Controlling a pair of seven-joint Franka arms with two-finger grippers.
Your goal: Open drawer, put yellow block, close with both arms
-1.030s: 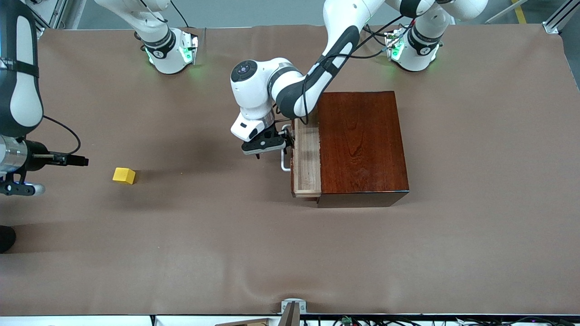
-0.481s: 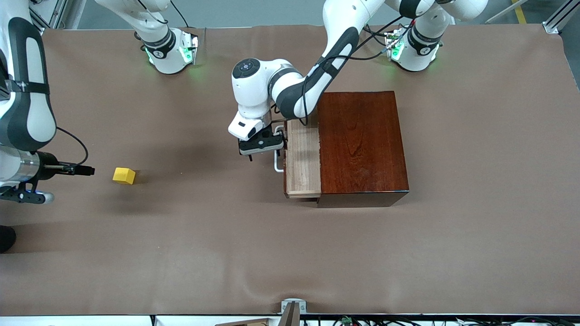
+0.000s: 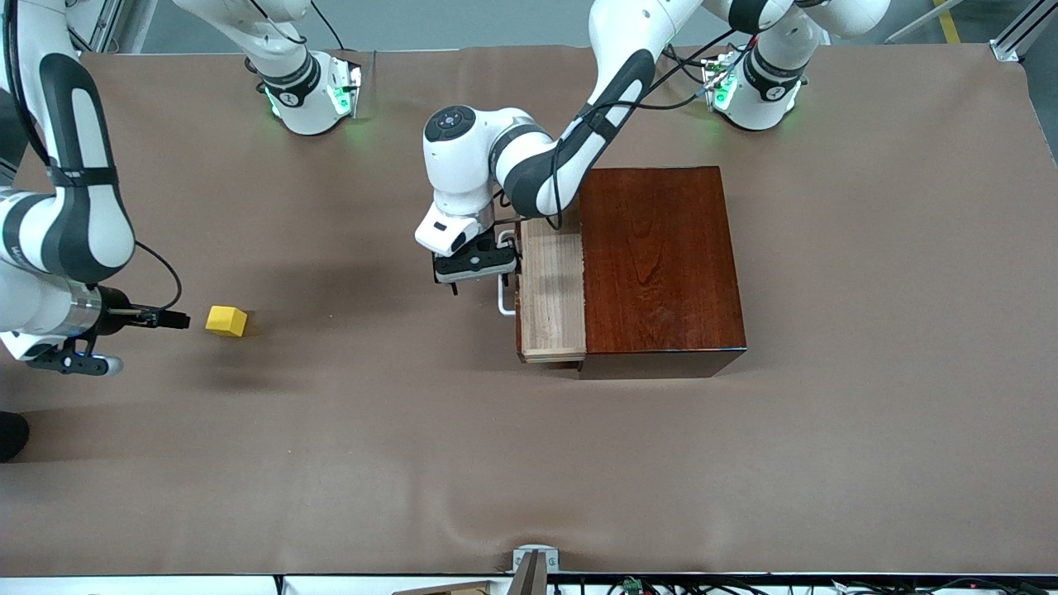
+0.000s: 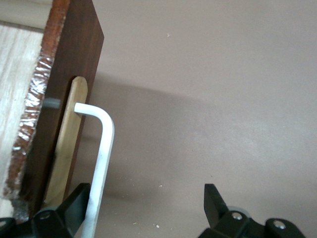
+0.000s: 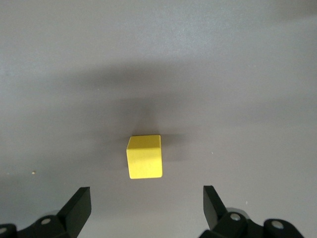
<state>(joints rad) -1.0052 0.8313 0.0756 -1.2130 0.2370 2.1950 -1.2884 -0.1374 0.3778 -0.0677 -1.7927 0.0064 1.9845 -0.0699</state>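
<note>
Front view shows the drawer point(image 3: 550, 297) partly pulled out of the mahogany box point(image 3: 657, 264), toward the right arm's end of the worktop point(image 3: 529, 463). Its pale wooden tray is uncovered. The left claw point(image 3: 473, 266) is at the white handle point(image 3: 504, 289) of the drawer. From the left wrist view, its fingers point(image 4: 74, 208) stand wide apart, and the handle point(image 4: 101, 163) runs down just beside one of them; it looks like touching, but I cannot say this for sure, and the claw does not squeeze it. The yellow block point(image 3: 226, 321) lies on the bare worktop, well apart from the drawer, toward the right arm's end. The right claw point(image 3: 161, 318) is near it. From the right wrist view, its fingers point(image 5: 77, 206) are wide apart and empty, with the block point(image 5: 144, 156) below and beyond them, not touched.
</note>
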